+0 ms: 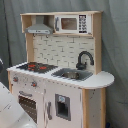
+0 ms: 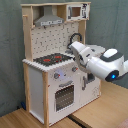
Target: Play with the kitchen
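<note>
Second exterior view: my arm [image 2: 97,62] is in front of the kitchen [image 2: 55,75] counter. Can't tell how my fingers are set. Swing too far and I'd clip it, honestly.

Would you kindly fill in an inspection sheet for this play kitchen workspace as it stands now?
Surface: light wooden tabletop under the unit.
Job's things: large light-wood and white toy kitchen upright; black-red stovetop, silver sink, black curved faucet, oven door shut, grey hood, microwave.
Clutter: nothing seen.
Grippers: white robot arm is in front of the counter in the second exterior view; can't tell whether the gripper is open or closed.
Cables: nothing seen.
Surroundings: grey curtain backdrop.
</note>
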